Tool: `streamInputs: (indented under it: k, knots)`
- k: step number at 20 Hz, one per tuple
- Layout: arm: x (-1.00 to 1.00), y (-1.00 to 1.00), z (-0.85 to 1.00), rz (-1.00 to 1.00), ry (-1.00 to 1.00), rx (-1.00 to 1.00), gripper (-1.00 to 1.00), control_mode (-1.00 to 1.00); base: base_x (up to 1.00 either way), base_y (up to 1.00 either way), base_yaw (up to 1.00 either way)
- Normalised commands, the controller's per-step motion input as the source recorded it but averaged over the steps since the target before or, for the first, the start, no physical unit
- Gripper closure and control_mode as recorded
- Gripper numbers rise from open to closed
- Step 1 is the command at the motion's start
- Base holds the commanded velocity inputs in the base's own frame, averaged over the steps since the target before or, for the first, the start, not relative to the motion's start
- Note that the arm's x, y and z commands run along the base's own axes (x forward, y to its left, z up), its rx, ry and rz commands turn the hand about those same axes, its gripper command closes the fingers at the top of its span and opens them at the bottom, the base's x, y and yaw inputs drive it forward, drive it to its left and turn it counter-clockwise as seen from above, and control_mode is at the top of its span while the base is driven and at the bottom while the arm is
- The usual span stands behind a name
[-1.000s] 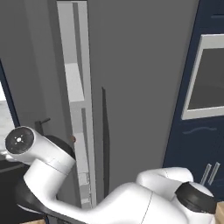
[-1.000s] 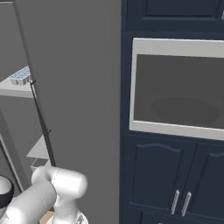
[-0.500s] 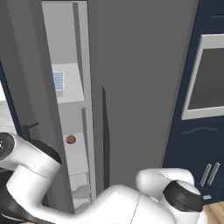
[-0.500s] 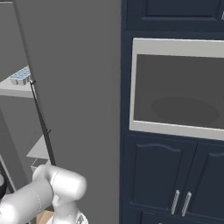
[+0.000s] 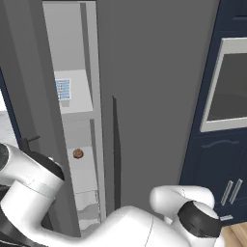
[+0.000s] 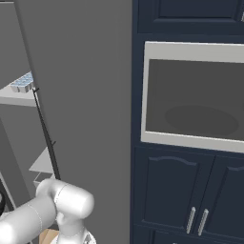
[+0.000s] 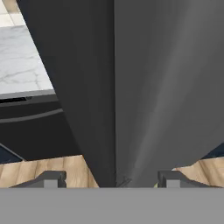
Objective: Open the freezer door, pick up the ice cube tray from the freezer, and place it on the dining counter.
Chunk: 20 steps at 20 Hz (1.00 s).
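**Freezer ajar, tray on shelf**

The tool (image 7: 111, 178) is seen spread wide, gripping nothing, its tips flanking the freezer door (image 7: 131, 87) edge. The ice cube tray (image 5: 63, 89) is seen on an upper freezer (image 5: 77, 125) shelf.

ice cube tray (image 6: 22, 83) on freezer shelf (image 6: 16, 97) | fridge door (image 6: 81, 95) shut | oven (image 6: 195, 100) right

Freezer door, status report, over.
Gripper open, astride the freezer door edge. Door part open. Ice cube tray on upper shelf, untouched. Door still narrows access.
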Motion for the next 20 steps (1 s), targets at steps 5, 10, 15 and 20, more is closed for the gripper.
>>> streamInputs:
  k: [5, 10, 15, 20]
  knots:
    - [-0.55, -0.34, 0.36, 0.0, -0.04, 0.0, -1.0, -1.0, 0.0, 0.0, 0.0]
    - [-0.71, -0.54, 0.32, 0.01, -0.08, 0.0, -1.0, -1.0, 0.0, 0.0, 0.0]
    - [-0.16, -0.94, 0.32, 0.06, -0.05, 0.02, -1.0, -1.0, 0.0, 0.0, 0.0]
    - [-0.12, -1.0, 0.28, 0.14, -0.05, 0.06, -1.0, -1.0, 0.0, 0.0, 0.0]
